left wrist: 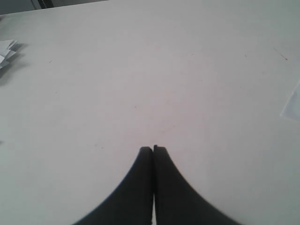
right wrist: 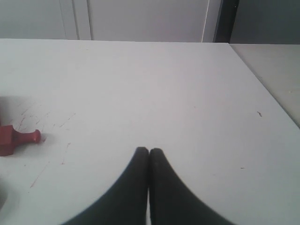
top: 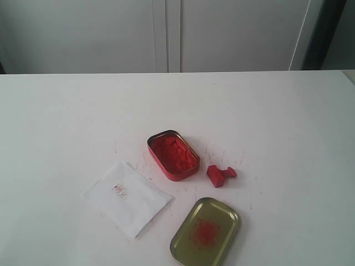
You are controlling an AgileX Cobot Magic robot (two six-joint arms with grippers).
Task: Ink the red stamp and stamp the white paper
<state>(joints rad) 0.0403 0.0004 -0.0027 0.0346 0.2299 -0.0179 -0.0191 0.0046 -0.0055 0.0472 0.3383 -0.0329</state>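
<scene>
The red stamp [top: 221,174] lies on its side on the table, just right of the open red tin of ink paste [top: 173,154]; the right wrist view also catches the red stamp [right wrist: 16,138] at its edge. The white paper [top: 127,198] lies flat left of the tins and bears a small red imprint [top: 120,192]; a corner of the white paper [left wrist: 293,103] shows in the left wrist view. My left gripper [left wrist: 153,149] is shut with nothing in it, over bare table. My right gripper [right wrist: 149,150] is shut and empty too, away from the stamp. Neither arm appears in the exterior view.
A gold tin lid [top: 206,231] with a red smear lies at the front, below the stamp. Folded white paper scraps [left wrist: 6,52] sit far off in the left wrist view. The table's edge [right wrist: 262,79] runs beside the right gripper.
</scene>
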